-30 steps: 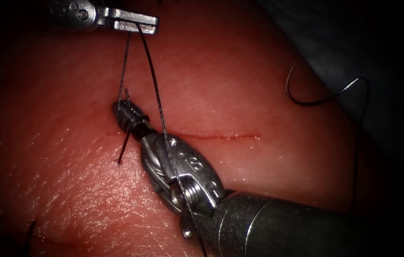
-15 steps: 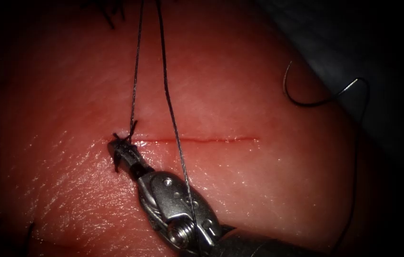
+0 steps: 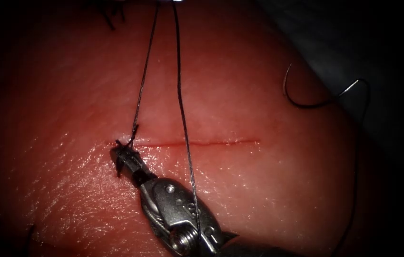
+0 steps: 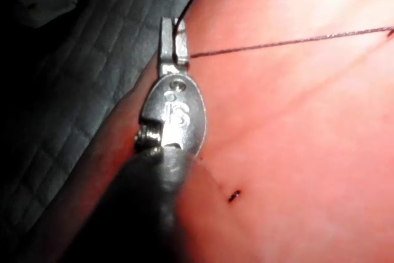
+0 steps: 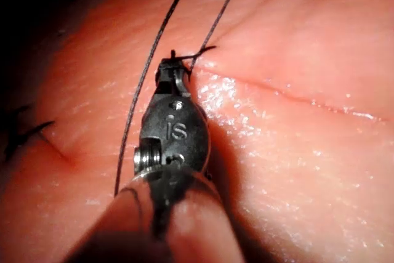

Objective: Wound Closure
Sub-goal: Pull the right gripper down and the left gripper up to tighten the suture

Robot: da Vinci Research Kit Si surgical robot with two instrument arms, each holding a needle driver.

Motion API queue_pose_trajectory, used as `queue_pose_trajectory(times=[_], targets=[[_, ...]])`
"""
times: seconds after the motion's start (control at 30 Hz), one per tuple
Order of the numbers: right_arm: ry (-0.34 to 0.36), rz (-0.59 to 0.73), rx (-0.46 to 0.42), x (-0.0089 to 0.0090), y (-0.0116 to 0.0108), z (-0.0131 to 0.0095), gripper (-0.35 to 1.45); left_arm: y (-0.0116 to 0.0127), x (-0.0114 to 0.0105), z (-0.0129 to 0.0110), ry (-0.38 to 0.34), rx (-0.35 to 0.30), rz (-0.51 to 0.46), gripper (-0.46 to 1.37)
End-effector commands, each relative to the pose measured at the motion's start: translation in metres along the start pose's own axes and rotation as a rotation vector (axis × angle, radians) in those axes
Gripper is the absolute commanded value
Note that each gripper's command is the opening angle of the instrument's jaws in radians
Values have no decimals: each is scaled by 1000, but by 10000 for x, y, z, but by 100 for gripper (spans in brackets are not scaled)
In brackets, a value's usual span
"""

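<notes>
Left tool (image 4: 172, 36) gripping thread (image 4: 289, 42)

Needle (image 3: 306, 97) lies free, R of cut (image 3: 202, 141).

Needle (image 3: 306, 97) lies right of the cut (image 3: 202, 141).

The endoscope looks down from above and in front at the tissue (image 3: 268, 190), close over the cut (image 3: 202, 141). The left wrist camera looks along its shaft at the left tool (image 4: 173, 38) from very near. The right wrist camera does likewise over the right tool (image 5: 172, 75). All three views share the thread (image 3: 182, 119).
</notes>
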Motion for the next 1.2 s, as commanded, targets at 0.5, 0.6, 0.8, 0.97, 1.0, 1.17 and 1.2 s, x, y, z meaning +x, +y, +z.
queue_pose_trajectory(times=[0.5, 0.6, 0.8, 0.97, 1.0, 1.17, 1.2], targets=[[-23, -92, -37, 6, -15, -17, -35, -8, -13, 23, -114, 78, 4, -35], [-31, -166, -52, 10, -20, -20, -35, -13, -15, 22, -204, 110, 1, -35], [-41, -208, -72, 17, -32, -31, -35, -34, -23, 18, -280, 141, 24, -35], [-45, -241, -67, 19, -34, -32, -35, -43, -28, 19, -298, 147, 48, -35], [-45, -241, -64, 19, -34, -32, -35, -43, -28, 19, -298, 148, 48, -35], [-53, -444, 86, 18, -28, -26, -35, -47, -31, 27, -312, 152, 78, -35], [-62, -488, 135, 17, -28, -26, -35, -50, -31, 30, -320, 155, 86, -35]])
